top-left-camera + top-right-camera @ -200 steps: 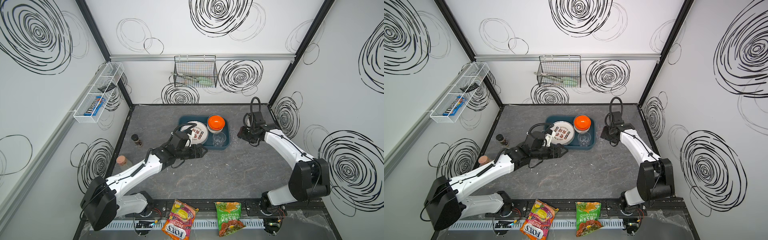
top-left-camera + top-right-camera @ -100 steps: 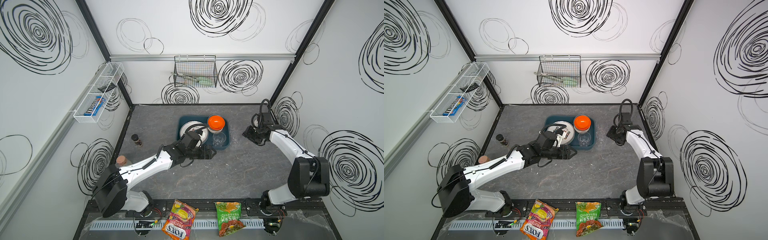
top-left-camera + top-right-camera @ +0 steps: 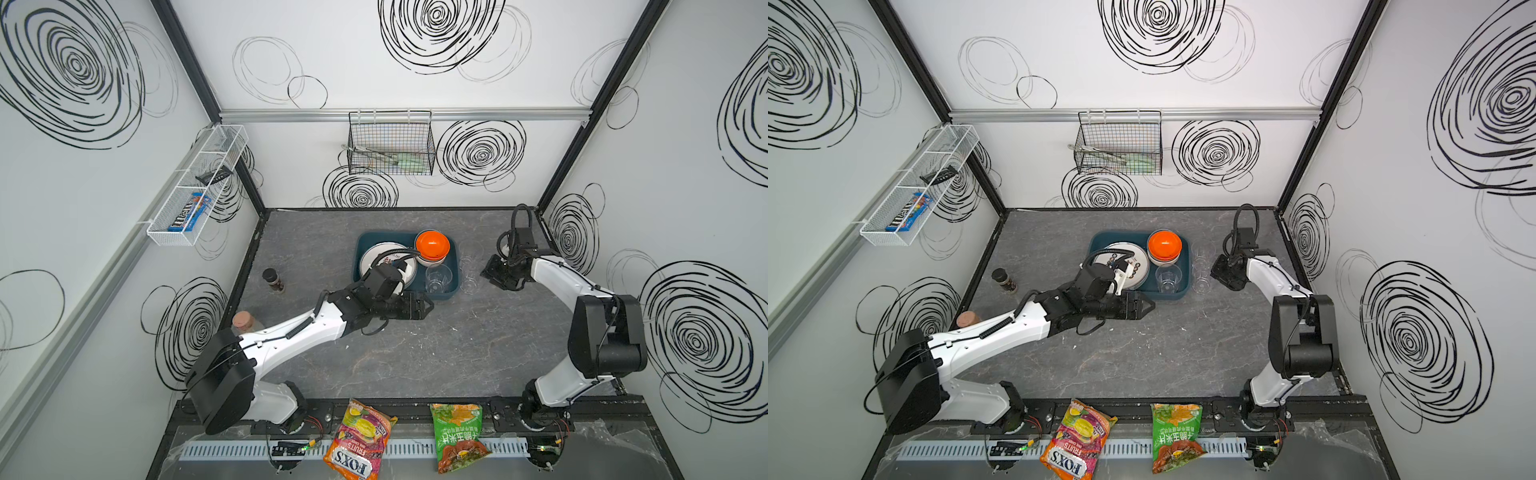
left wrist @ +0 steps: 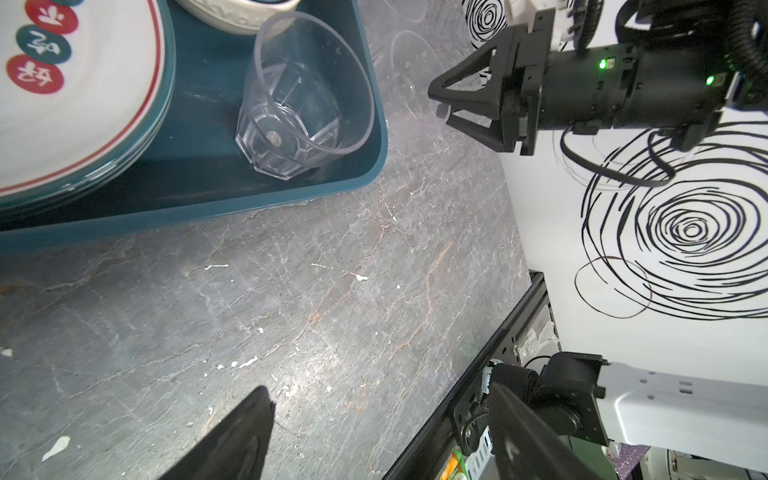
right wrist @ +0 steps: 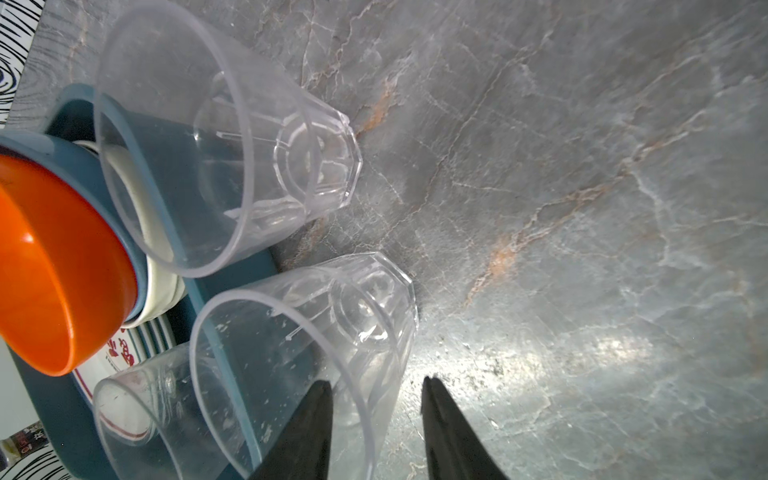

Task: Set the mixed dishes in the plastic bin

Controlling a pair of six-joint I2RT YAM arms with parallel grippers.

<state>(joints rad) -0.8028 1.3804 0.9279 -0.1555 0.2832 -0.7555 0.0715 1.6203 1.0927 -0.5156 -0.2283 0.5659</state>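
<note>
Along the bottom edge of both top views two snack bags lie on the front rail, a FOX'S bag (image 3: 360, 440) and a green bag (image 3: 459, 434). Above them spreads the grey marbled counter (image 3: 415, 357).

The left end effector (image 3: 420, 309) sits over the counter at mid-frame, just below the near wall of the plastic bin (image 3: 446, 296). In the left wrist view its fingers (image 4: 245, 432) stand wide apart with only bare counter between them, so it holds nothing. At the counter's left edge stand a cork-topped jar (image 3: 243, 321) and, farther back, a spice jar (image 3: 273, 279).

The plastic bin lies at the centre of the counter. Its left half holds a stack of plates (image 3: 374, 259), partly hidden by the left wrist. In its lower right corner a clear cup (image 3: 437, 278) stands upright. Its upper right corner holds nested bowls topped by an orange bowl (image 3: 432, 245).

Just right of the bin two more cups stand upright on the counter, the nearer cup (image 3: 469, 283) and the farther cup (image 3: 467, 254). The right end effector (image 3: 492, 272) points in from the right at the nearer cup. In the right wrist view its fingers (image 5: 307, 432) are partly apart and straddle that cup's rim wall. A gap shows on either side, so the cup is not clamped.

A white mesh basket (image 3: 195, 187) hangs on the left wall at upper left, and a black wire basket (image 3: 390, 143) hangs on the back wall.
</note>
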